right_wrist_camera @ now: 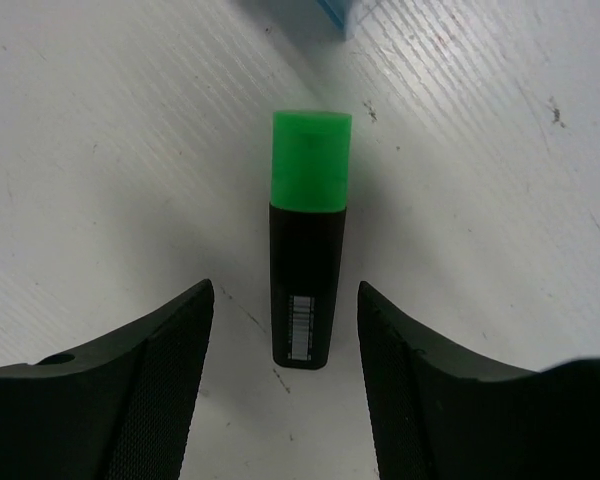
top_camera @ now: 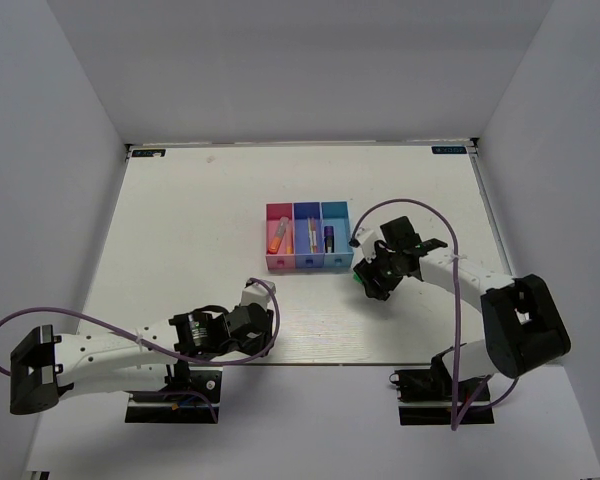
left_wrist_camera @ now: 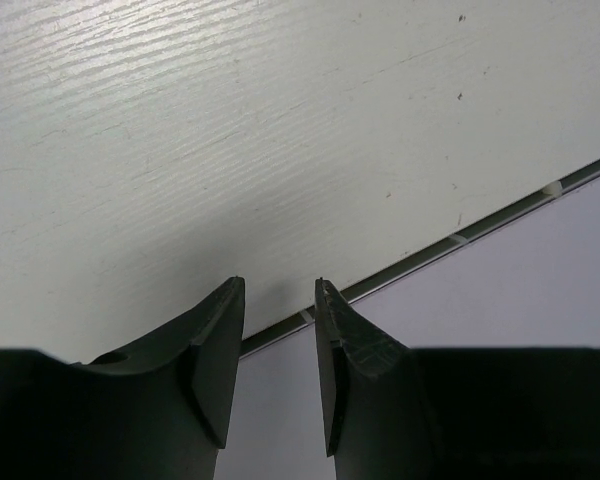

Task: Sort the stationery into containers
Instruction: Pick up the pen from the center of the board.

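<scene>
Containers (top_camera: 308,238) stand on the counter (top_camera: 180,220) in the top view, partly filled. Left wrist view: left jaws half open, empty, above the counter. Right wrist view: right jaws wide open astride the lying green-black highlighter (right_wrist_camera: 308,270), not gripping it; the next move is probably to lower and close.

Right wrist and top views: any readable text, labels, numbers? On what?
None legible.
Green highlighter: white barcode sticker on its black body, bars only, digits blurred.
Far-left tag and far-right tag at the table corners: print too small to read.
</scene>
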### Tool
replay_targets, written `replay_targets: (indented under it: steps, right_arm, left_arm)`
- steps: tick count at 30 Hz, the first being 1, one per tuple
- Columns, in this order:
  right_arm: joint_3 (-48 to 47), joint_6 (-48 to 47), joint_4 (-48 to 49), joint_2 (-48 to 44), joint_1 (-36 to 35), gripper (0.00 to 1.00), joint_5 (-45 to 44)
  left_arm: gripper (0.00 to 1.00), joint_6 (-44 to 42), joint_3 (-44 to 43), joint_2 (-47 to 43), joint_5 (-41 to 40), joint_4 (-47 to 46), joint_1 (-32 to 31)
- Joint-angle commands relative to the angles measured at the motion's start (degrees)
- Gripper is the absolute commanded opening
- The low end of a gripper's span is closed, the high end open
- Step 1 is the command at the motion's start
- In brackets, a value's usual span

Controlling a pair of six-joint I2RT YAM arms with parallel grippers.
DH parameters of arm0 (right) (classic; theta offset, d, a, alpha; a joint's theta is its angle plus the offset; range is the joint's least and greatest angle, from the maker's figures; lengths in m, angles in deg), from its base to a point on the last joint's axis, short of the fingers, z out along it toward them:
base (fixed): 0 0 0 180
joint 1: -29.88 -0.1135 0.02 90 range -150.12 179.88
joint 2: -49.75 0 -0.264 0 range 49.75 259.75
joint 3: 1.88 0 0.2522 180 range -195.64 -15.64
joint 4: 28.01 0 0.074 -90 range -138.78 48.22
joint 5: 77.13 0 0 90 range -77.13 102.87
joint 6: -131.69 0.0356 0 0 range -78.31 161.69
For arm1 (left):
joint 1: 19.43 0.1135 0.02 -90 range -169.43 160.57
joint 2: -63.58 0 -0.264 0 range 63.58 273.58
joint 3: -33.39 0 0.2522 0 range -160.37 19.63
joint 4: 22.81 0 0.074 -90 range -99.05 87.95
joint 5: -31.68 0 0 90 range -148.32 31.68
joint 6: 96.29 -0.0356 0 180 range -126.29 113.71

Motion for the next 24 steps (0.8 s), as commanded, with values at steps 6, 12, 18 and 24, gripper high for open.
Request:
replay_targets:
  steps: [6, 12, 18, 24]
  right_arm:
    - [-0.06, -0.97, 4.74, 4.15, -2.16, 0.51, -3.56]
    - [1.26, -0.97, 2.11, 3.71, -1.90, 0.12, -4.44]
    - [2.40, -1.49, -0.70, 0.56, -1.73, 0.00, -4.54]
    - [-1.36, -1.85, -8.34, -8.68, -1.73, 0.00, 1.52]
  left_arm:
    - [0.45, 0.26, 0.19, -0.79, -1.17, 0.29, -0.34]
    - [0.45, 0.35, 0.28, -3.51, -2.23, 2.22, -0.34]
    - [0.45, 0.00, -0.24, -4.66, -2.76, 3.89, -0.34]
    - [0.45, -0.44, -1.12, -5.45, -3.29, 5.21, -0.34]
